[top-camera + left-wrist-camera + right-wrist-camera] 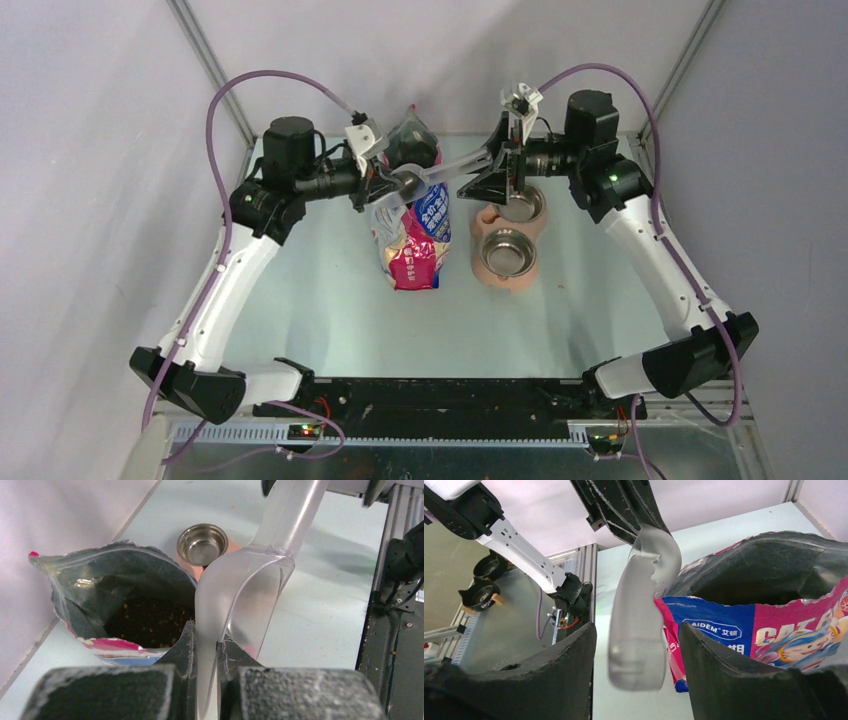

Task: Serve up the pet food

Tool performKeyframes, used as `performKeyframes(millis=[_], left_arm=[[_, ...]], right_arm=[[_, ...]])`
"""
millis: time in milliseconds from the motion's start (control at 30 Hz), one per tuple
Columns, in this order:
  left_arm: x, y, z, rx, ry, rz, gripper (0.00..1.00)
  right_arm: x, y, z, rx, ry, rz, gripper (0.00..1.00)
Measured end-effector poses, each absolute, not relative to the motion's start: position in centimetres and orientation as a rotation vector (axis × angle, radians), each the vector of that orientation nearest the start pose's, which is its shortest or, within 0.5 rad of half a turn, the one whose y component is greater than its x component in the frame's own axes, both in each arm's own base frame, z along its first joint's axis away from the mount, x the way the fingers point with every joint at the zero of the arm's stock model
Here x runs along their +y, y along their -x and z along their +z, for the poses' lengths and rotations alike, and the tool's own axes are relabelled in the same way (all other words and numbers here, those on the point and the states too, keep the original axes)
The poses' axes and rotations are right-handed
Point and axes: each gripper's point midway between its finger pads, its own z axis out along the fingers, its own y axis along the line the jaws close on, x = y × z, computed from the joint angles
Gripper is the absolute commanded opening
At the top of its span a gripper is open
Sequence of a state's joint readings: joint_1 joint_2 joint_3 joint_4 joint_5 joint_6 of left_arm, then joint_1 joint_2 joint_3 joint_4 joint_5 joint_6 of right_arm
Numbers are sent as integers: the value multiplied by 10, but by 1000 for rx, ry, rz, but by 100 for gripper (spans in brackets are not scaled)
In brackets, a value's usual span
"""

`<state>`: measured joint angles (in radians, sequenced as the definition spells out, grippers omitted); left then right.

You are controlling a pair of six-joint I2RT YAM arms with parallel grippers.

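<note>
Left wrist alone shows pet food point(150, 622) in the bag point(100, 566); left pincer point(206, 647) clamps the scoop point(242, 592), right pincer point(639, 629) gapes.

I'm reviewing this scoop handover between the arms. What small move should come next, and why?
Probably the right tool should close on the handle of the scoop: it lies between that tool's open fingers with gaps either side, while the left tool pinches the scoop's rim by the open bag. The pet food is in the bag, the steel bowl empty.
</note>
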<state>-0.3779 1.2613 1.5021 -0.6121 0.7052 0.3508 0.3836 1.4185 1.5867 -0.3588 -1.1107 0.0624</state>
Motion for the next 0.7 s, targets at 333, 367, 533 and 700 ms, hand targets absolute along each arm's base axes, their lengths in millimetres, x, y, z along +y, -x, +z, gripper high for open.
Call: performKeyframes(millis=[333, 367, 533, 700], left_arm=[[-241, -293, 378, 1532, -1056, -729, 0], [-241, -294, 377, 1536, -1052, -731, 0], [-243, -298, 374, 1552, -1041, -735, 0], [-245, -299, 375, 1544, -1038, -739, 0]], right_arm=[[295, -272, 418, 1430, 1017, 1284, 59], [295, -273, 420, 1425, 1006, 1275, 58], [295, -275, 429, 1402, 977, 1255, 53], [295, -277, 432, 1399, 960, 1250, 46]])
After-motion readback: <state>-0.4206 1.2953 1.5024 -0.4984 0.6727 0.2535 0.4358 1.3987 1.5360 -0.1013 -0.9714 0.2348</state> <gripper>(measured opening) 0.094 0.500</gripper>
